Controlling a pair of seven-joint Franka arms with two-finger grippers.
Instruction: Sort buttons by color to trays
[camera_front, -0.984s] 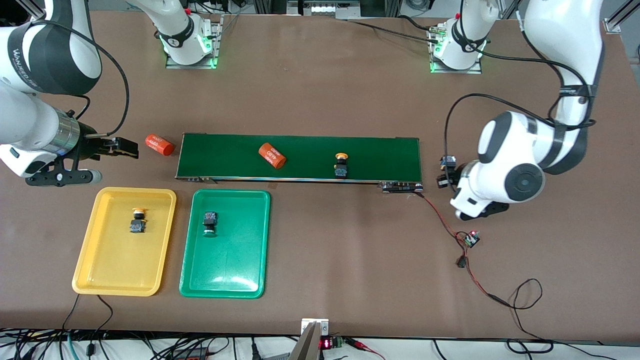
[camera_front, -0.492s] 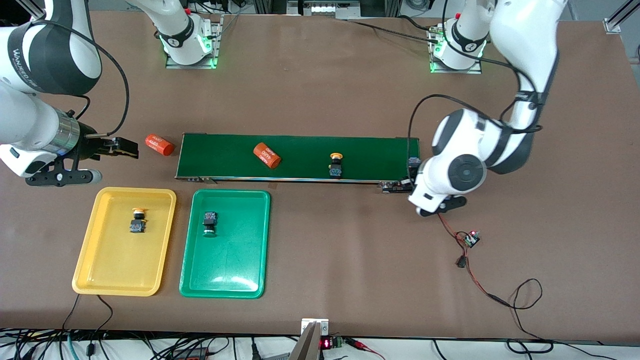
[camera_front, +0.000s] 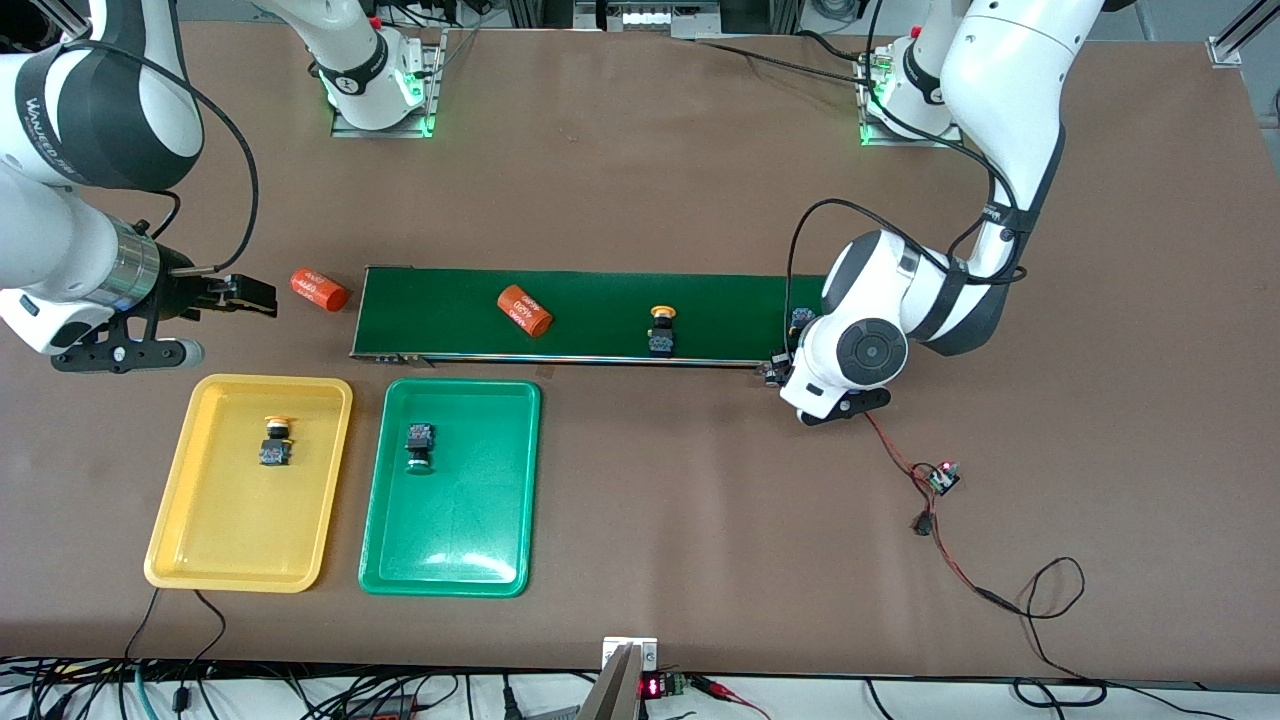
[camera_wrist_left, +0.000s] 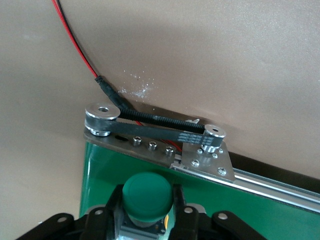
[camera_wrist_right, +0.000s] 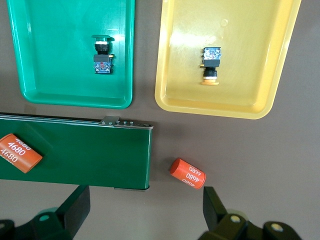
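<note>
Green button (camera_wrist_left: 147, 191): sat between the left gripper (camera_wrist_left: 145, 220) fingers, over the conveyor belt (camera_front: 600, 315) at the left arm's end.
Change: the left arm had swung in from beside the belt; release looked imminent.
Left grip: closed on the button, perhaps loosening.
Right gripper (camera_wrist_right: 142, 212): spread wide, waiting beside the belt's other end.
Left wrist only: showed the held cap, hidden in front view.

A brown matte worktop (camera_front: 640, 180) fills nearly the whole scene under even overhead light, with soft glare patches near its middle. Two metal mounting plates (camera_front: 385, 122) glowing green sit along its edge farthest from the front camera. A red-and-black wire (camera_front: 905, 462) trails across the surface to a small circuit board (camera_front: 941, 477). Tangled black cables (camera_front: 250, 690) hang along the nearest edge.
</note>
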